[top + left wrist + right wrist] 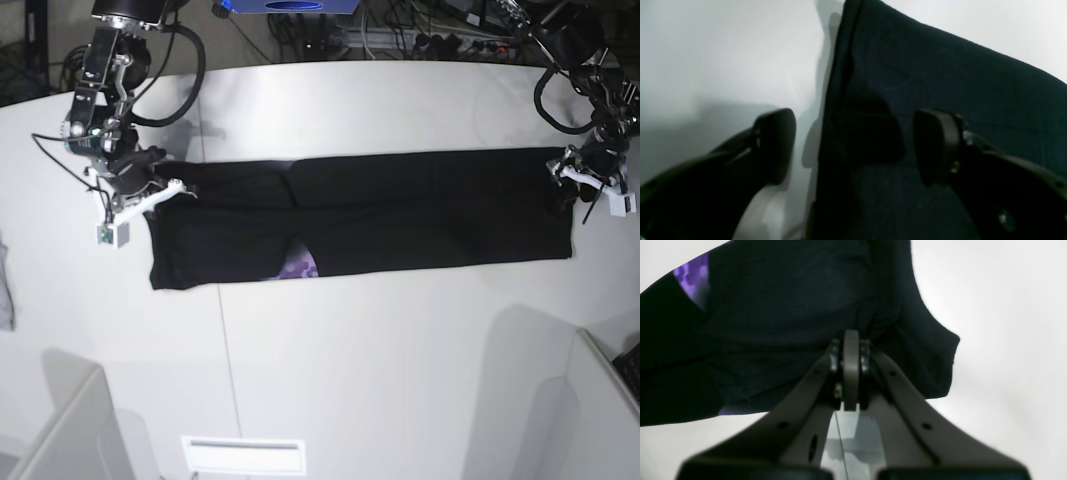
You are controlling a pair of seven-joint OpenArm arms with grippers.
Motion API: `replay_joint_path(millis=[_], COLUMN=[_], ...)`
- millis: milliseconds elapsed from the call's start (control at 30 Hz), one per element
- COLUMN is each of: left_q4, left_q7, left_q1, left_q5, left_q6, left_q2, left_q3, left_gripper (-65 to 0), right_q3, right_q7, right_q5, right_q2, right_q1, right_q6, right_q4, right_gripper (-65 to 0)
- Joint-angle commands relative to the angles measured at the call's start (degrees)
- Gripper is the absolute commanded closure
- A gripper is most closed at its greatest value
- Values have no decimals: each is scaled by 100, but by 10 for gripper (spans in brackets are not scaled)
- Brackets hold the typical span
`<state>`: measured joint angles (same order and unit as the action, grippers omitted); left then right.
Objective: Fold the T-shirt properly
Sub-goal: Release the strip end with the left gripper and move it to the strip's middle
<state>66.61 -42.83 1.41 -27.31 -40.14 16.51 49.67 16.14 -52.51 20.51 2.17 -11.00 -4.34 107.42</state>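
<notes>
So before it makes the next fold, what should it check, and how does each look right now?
1. Left gripper open, free of the T-shirt: ok.
2. Right gripper pinching the shirt's edge: ok, jaws shut on cloth.
3. Shirt lying as a flat band: ok.
4. Edges even: not ok, purple print peeks out at the front.
5. Whole shirt on the table: ok.

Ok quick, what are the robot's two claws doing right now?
Left gripper: open, straddling the T-shirt edge.
Right gripper: shut on the T-shirt.
</notes>
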Motion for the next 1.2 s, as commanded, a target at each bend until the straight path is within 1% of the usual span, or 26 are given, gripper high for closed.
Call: replay_joint_path(millis=[0,100,200,300,400,533,600,633,767,967,1167], left_q4=[7,7,-2,-2,-2,-2,-2,-2,42,165,746], left_q7=[-187,-187,-187,-187,-161,287,402,410,419,428,437], left_q1=[4,4,-5,-5,-14,4,30,39,39,39,197], left_q5=[98,98,107,107,107,107,107,107,98,89,98], left_q6=[14,14,14,14,14,14,14,14,14,14,14], left_q2=[41,41,41,59,67,76,94,164,287,586,568], left_q3=[-4,-4,-4,-4,13,31,31,40,48,48,48], left_gripper=[-471,-314,-130,-5,0,0,0,0,0,0,0], right_q3=[17,17,17,17,25,52,52,61,61,69,69], right_q7=[121,121,121,121,121,121,121,121,121,121,121], right_q5=[28,28,28,28,37,37,37,37,37,37,37], right_q2=[33,33,33,24,-55,-90,-90,-90,-90,-90,-90], right_q1=[59,59,50,15,-56,-108,-161,-179,-205,-267,-267], right_q6=[-28,-28,-28,-28,-54,-494,-608,-652,-669,-696,-696], right_q4=[111,111,111,111,111,111,111,111,111,111,111], right_gripper=[0,0,0,0,0,0,0,0,0,0,0])
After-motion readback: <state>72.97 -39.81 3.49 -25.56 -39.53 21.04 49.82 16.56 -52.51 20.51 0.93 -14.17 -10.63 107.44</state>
